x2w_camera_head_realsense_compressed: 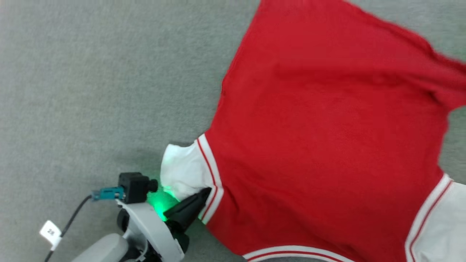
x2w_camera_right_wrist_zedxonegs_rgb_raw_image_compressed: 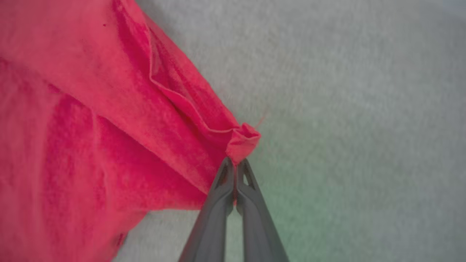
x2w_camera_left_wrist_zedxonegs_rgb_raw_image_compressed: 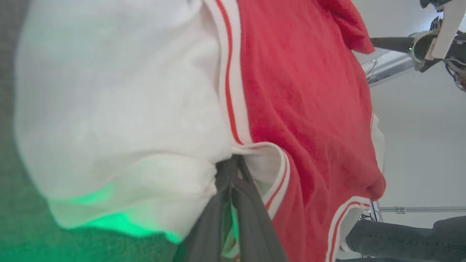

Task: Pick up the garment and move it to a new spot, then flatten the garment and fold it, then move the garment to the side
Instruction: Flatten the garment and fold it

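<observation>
Head view: the garment (x2w_camera_head_realsense_compressed: 320, 145) lies spread on the grey surface (x2w_camera_head_realsense_compressed: 91, 91). The left tool (x2w_camera_head_realsense_compressed: 205, 193) is closed on its striped sleeve seam, and the right tool (x2w_camera_right_wrist_zedxonegs_rgb_raw_image_compressed: 236, 163) on only a tiny red corner. Pulled taut, that corner could slip free and bunch.

Grey surface (x2w_camera_head_realsense_compressed: 91, 72): felt-like nap, even colour, no marks. The same surface (x2w_camera_right_wrist_zedxonegs_rgb_raw_image_compressed: 364, 91) shows in the right wrist view, faintly green near the middle. Left wrist view, right side: pale wall (x2w_camera_left_wrist_zedxonegs_rgb_raw_image_compressed: 418, 153) with a thin pipe (x2w_camera_left_wrist_zedxonegs_rgb_raw_image_compressed: 418, 210) fixed along it. Person's leg (x2w_camera_left_wrist_zedxonegs_rgb_raw_image_compressed: 400, 233) in dark jeans at lower right corner.
</observation>
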`<state>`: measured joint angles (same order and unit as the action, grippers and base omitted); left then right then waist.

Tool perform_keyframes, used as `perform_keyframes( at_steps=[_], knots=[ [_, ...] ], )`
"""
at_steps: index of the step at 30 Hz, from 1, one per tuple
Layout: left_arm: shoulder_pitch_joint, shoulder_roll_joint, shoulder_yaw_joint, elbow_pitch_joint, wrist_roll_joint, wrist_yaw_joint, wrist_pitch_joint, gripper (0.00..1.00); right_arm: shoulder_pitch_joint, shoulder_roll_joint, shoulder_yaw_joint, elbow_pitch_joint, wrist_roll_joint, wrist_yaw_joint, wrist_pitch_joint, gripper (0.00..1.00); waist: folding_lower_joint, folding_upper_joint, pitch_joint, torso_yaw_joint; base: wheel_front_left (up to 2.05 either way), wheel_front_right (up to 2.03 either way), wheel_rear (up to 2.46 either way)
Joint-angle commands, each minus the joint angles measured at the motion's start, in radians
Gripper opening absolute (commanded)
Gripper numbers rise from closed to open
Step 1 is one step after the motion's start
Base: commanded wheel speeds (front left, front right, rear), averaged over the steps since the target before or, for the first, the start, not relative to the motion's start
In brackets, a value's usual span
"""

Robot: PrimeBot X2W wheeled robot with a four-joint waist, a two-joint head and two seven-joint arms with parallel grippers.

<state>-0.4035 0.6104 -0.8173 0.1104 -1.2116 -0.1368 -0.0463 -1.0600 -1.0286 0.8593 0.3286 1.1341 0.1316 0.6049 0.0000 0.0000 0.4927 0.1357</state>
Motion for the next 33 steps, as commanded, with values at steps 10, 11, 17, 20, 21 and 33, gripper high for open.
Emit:
perform_keyframes(
  at_steps=[10,11,17,20,21,33],
  knots=[
    [0.035,0.055,0.048,0.014,-0.026,0.054,-0.022,0.0,0.371,-0.208,0.063,-0.327,0.161,-0.002,-0.106,0.0,0.0,0.0,-0.122,-0.126,0.0,0.0,0.0],
    [0.035,0.055,0.048,0.014,-0.026,0.054,-0.022,0.0,0.371,-0.208,0.063,-0.327,0.161,-0.002,-0.106,0.0,0.0,0.0,-0.122,-0.126,0.0,0.0,0.0],
    [0.052,0.076,0.053,-0.007,-0.021,0.069,-0.03,0.0,0.553,-0.248,0.113,-0.477,0.162,-0.002,-0.163,0.0,0.0,0.0,-0.134,-0.139,0.0,0.0,0.0],
    [0.059,0.079,0.055,-0.012,-0.02,0.077,-0.033,0.0,0.628,-0.216,0.147,-0.519,0.136,-0.002,-0.167,0.0,0.0,0.0,-0.138,-0.141,0.0,0.0,0.0],
    [0.058,0.081,0.056,-0.011,-0.018,0.079,-0.035,0.0,0.65,-0.199,0.159,-0.528,0.124,-0.002,-0.161,0.0,0.0,0.0,-0.14,-0.141,0.0,0.0,0.0],
    [0.063,0.081,0.05,-0.013,-0.02,0.085,-0.029,0.0,0.762,0.036,0.144,-0.463,-0.042,-0.002,-0.167,0.24,0.0,0.0,-0.15,-0.138,0.0,0.0,0.0]
  ],
)
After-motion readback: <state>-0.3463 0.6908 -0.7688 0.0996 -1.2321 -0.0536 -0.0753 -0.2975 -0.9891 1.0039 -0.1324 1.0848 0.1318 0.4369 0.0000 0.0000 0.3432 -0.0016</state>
